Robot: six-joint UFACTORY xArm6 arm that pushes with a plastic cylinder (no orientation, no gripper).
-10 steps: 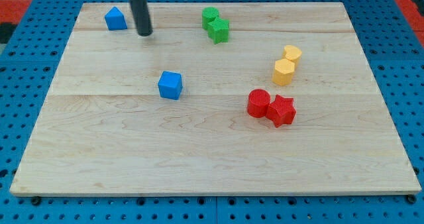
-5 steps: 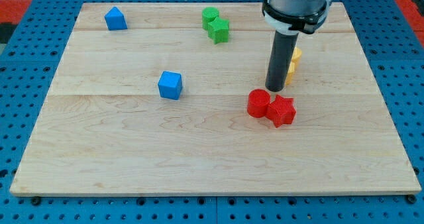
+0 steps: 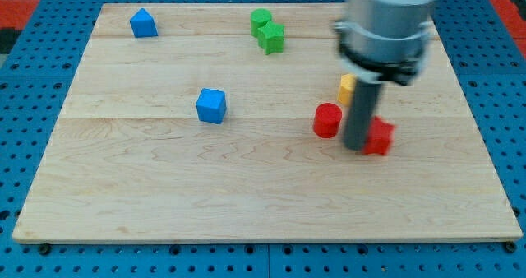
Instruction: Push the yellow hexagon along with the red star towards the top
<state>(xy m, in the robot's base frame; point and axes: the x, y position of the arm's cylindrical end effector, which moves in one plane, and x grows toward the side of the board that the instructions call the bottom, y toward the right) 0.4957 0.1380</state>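
- Rod is blurring and covering much of the red star (image 3: 380, 136); my tip (image 3: 356, 146) is touching the star's left side.
- No claw on this rig, only the bare rod.
- Yellow hexagon (image 3: 346, 89) is showing only a sliver, above-left of the star.
- Red cylinder (image 3: 327, 120) is sitting left of the star, apart.
- Counting: two red, two blue, two green, one yellow showing.

Setting: robotics lab bench. Evidence: pale wooden board (image 3: 164, 187) resting on a blue perforated mounting plate (image 3: 33, 81) (regular grid of holes); grey robot arm (image 3: 386, 23) overhead; small coloured test blocks scattered on the board.
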